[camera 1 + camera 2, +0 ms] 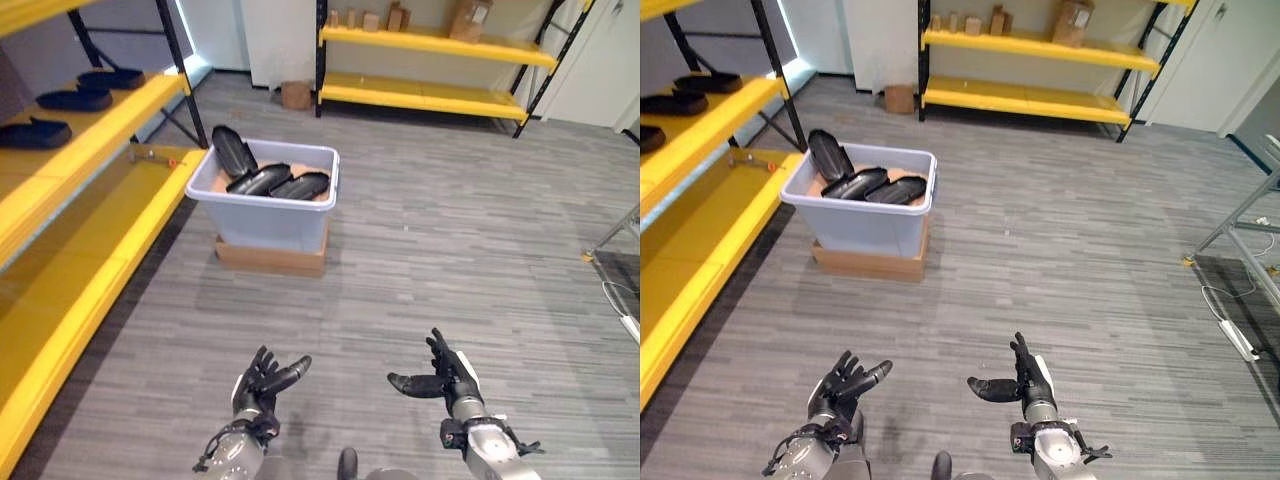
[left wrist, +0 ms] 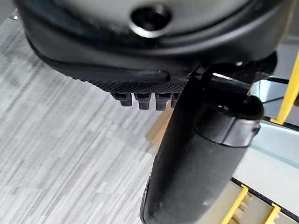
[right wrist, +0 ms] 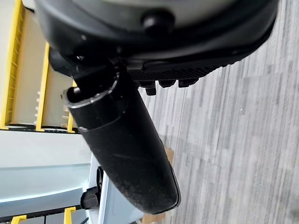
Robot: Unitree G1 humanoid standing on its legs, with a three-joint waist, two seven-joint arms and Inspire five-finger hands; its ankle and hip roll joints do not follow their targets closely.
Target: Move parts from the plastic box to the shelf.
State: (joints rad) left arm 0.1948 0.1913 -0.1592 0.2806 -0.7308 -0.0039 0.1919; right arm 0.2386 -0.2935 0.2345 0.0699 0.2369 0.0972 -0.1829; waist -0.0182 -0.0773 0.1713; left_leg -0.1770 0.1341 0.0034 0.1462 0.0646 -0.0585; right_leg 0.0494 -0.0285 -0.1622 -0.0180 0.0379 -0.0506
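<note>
A pale grey plastic box stands on a flat cardboard base on the floor, some way ahead and a little left. Three black moulded parts lie in it, one leaning up at the box's left end. More black parts rest on the upper board of the yellow shelf at the left. My left hand and right hand hover low near me, far short of the box. Both are open, fingers relaxed, thumbs pointing inward, and they hold nothing.
A second yellow shelf with small cardboard boxes stands against the far wall. A brown carton sits on the floor beside it. A metal frame leg and a white strip lie at the right. Grey plank floor stretches between me and the box.
</note>
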